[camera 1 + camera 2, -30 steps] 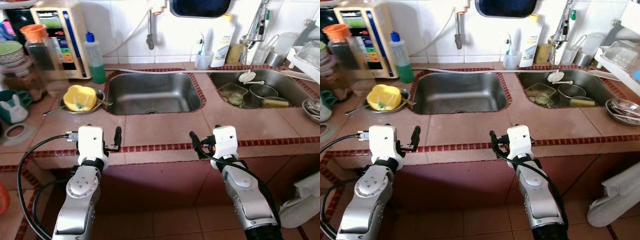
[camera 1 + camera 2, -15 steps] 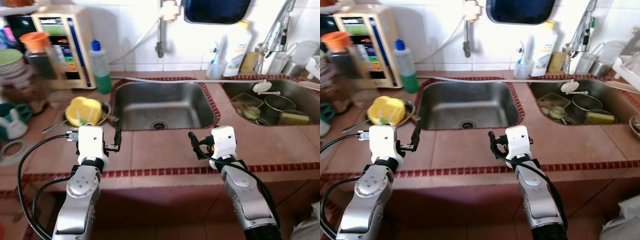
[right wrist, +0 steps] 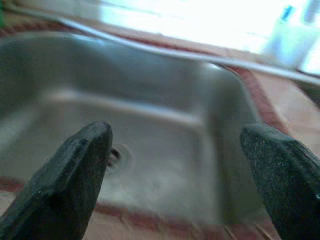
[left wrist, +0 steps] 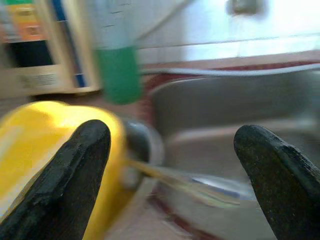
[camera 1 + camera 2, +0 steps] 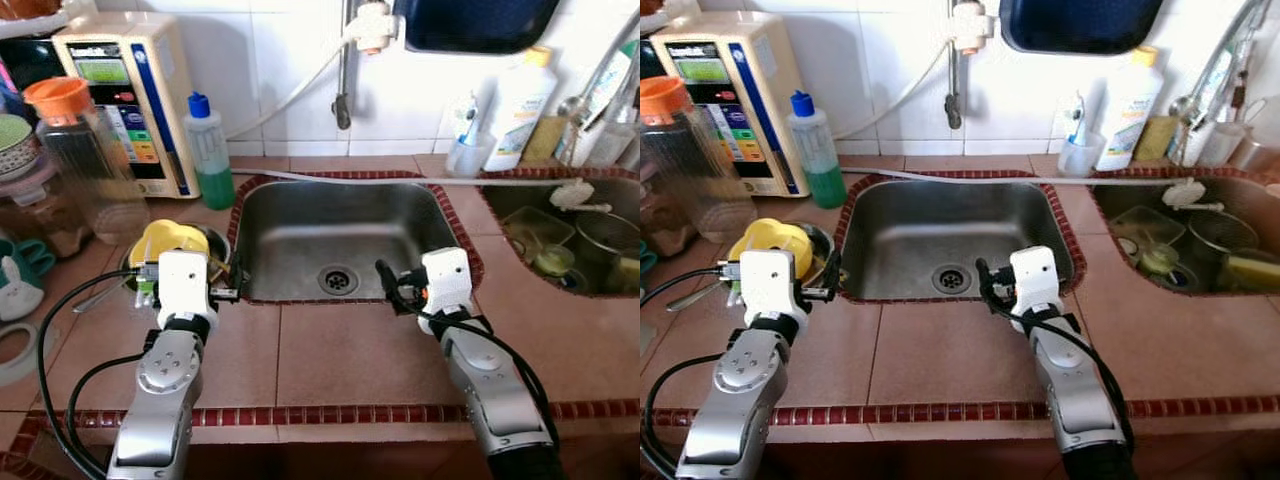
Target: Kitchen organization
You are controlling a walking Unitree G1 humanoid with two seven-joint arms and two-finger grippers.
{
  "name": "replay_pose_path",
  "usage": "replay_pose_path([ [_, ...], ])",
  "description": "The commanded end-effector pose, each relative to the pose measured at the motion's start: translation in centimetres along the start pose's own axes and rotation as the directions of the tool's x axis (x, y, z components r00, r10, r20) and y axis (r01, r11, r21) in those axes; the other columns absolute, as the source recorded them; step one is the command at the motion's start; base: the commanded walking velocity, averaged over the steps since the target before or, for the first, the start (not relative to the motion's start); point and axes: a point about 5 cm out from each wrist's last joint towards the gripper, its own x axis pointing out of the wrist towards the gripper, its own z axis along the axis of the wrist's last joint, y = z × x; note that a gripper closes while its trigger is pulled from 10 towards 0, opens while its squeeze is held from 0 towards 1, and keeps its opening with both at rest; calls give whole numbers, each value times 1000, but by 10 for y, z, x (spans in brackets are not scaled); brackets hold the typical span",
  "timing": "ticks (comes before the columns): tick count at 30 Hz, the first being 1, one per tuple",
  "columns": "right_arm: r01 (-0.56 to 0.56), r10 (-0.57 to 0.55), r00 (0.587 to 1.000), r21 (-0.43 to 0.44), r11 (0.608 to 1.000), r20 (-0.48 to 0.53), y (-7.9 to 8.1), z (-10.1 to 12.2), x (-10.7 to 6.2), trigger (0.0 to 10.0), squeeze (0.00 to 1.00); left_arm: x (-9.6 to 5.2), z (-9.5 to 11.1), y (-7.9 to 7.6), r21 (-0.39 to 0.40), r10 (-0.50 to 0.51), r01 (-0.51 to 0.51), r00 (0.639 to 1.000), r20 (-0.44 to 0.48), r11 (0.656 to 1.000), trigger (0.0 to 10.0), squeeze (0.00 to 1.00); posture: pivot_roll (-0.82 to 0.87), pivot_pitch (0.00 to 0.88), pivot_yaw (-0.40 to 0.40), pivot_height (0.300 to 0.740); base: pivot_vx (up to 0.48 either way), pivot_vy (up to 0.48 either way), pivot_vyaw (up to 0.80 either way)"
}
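Both grippers hover empty over the tiled counter (image 5: 330, 355) at the front rim of the left steel sink (image 5: 345, 235). My left gripper (image 5: 190, 270) is open, its fingers (image 4: 75, 175) wide apart, facing a yellow object (image 5: 165, 243) that lies in a metal bowl (image 5: 215, 245) with a utensil beside it. That yellow object (image 4: 35, 145) is close ahead in the left wrist view. Open as well, my right gripper (image 5: 430, 272) points into the bare sink basin (image 3: 150, 130), toward its drain (image 5: 337, 279).
A green soap bottle (image 5: 208, 150), a water purifier (image 5: 115, 100) and an orange-lidded jar (image 5: 80, 160) stand at the back left. The right sink (image 5: 1200, 250) holds several dishes. A white bottle (image 5: 520, 100) and a toothbrush cup (image 5: 465, 152) stand by the wall.
The camera has moved closer to the counter and the whole picture has shifted down. Both grippers, earlier at the counter's front edge, now sit over the tiles by the sink rim, still open.
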Motion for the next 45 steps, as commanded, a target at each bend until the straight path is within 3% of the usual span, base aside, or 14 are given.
replay_pose_path([
  [1,-9,9,1000,2,1000,28,2,7,2,10000,0,-1,1,7,13,20,-20,1000,5,1000,10000,0,64,0,0,740,0,-300,0],
  [24,-18,18,999,2,1000,26,5,8,3,10000,0,-2,-1,8,13,30,-30,1000,-5,999,10000,0,70,0,-2,740,0,-310,0],
  [27,-20,20,999,4,1000,25,5,7,3,10000,0,-2,0,9,-8,44,-44,999,9,999,10000,0,69,0,-1,740,0,0,0],
  [45,-37,37,998,-2,999,46,9,13,5,10000,0,0,3,17,46,125,-126,992,30,991,10000,0,68,0,0,740,0,0,0],
])
